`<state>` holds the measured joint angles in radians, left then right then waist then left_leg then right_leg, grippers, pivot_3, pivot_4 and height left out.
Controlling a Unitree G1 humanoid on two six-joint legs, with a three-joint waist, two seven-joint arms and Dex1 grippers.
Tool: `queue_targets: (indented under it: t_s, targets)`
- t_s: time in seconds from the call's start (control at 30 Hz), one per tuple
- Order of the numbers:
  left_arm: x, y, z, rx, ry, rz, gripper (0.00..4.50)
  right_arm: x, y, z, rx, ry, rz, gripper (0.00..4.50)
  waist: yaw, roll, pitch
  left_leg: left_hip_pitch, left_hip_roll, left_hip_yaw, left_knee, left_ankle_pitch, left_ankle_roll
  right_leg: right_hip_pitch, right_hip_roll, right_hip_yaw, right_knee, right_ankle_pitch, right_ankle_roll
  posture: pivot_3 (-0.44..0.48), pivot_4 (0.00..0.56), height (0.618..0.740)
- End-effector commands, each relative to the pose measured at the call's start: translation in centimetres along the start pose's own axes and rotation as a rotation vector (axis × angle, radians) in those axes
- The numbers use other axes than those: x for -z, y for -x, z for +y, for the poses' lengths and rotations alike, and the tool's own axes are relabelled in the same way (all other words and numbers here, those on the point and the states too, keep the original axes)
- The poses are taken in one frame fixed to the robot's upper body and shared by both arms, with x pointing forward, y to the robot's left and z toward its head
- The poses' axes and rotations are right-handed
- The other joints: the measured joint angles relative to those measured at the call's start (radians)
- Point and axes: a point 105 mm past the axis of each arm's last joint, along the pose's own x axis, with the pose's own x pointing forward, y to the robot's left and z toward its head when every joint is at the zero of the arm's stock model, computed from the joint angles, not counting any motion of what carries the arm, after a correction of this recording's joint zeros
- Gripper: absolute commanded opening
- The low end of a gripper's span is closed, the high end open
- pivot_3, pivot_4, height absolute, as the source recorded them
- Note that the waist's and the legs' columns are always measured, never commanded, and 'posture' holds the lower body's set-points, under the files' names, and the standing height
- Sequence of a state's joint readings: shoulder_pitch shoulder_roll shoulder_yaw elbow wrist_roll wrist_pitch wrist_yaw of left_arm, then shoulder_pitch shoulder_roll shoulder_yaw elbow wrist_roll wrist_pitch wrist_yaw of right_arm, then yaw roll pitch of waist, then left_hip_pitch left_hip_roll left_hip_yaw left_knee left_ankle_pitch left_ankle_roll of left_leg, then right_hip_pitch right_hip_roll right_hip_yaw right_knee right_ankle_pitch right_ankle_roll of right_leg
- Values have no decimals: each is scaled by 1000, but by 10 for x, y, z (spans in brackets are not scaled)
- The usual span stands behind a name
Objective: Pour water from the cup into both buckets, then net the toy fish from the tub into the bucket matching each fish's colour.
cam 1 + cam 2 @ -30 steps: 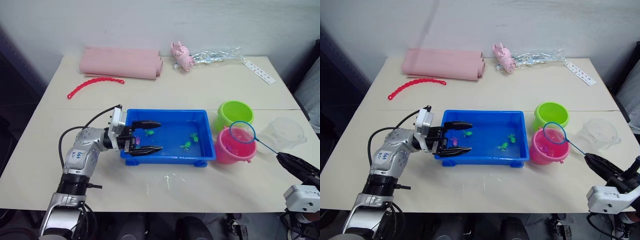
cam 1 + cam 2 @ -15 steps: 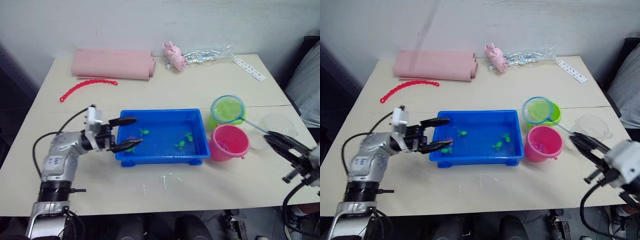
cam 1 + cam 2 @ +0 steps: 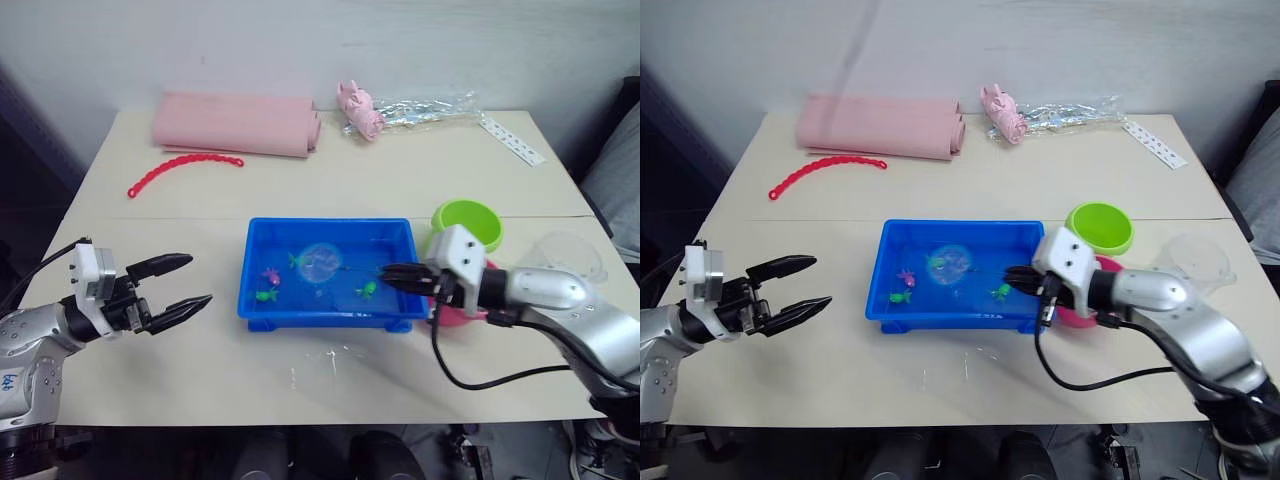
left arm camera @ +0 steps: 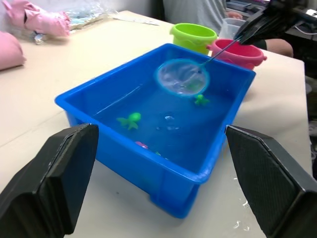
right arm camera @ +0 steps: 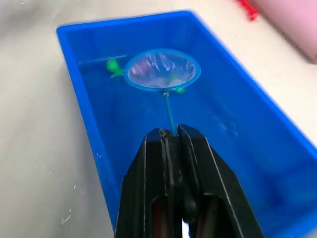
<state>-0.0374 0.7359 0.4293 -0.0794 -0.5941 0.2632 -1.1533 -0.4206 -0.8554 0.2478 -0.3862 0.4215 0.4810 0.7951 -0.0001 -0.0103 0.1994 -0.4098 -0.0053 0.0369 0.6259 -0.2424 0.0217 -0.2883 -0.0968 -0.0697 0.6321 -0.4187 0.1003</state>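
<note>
A: Blue plastic is showing ahead of the right pincer (image 5: 171, 133). What is it gripping?

B: It is clamping the thin blue handle of the net (image 5: 161, 70). The two fingers are pressing together on the handle, and the hoop is sitting straight out beyond the fingertips, over the water in the tub (image 3: 262, 236). Whether the mesh is touching the water cannot be told.

A: Where are the toy fish lying?

B: Two green fish (image 5: 113, 67) are lying just beside the hoop, one on each side. Another green fish (image 3: 368, 291) is floating close to the pincer's tips, and a pink fish (image 3: 270, 274) is resting past the hoop, toward the tub's far end.

A: And the buckets?

B: The pink bucket (image 4: 241, 51) is sitting directly under the right pincer's wrist, the green bucket (image 3: 470, 223) just behind it, touching or nearly so. The cup (image 3: 570, 259) is standing on the desk (image 3: 400, 170) beyond the forearm.

A: State of the left pincer (image 3: 183, 282)?

B: It is standing released, fingers spread wide, holding nothing, and hovering over the desk just short of the tub's near end.
</note>
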Motion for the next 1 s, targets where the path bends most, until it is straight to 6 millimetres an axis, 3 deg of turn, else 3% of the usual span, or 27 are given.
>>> queue_targets:
  t_s: [0.03, 0.47, 1.0]
  targets:
    - [-11, 1, -5, 27, -67, 0, 4460, 1, -9, 1, -36, 60, 23, 0, -2, 0, 0, 0, 0, 0, 0, 0, 0, -1, 0, 0, 1, 0, 0, 0, 150, 740]
    - [-12, -3, -8, 35, -69, 1, 4460, 8, -36, 0, -130, 45, 87, 0, -8, 0, 0, 1, 0, 0, -1, 0, -1, -2, 0, 0, 4, 0, 0, 0, 150, 740]
    - [-8, -5, -9, 40, -61, 11, 4460, 9, -66, -8, -97, -25, 78, 0, -16, 0, 0, 1, 0, 0, -2, 0, -1, -2, 0, 0, 5, 0, 0, 0, 150, 740]
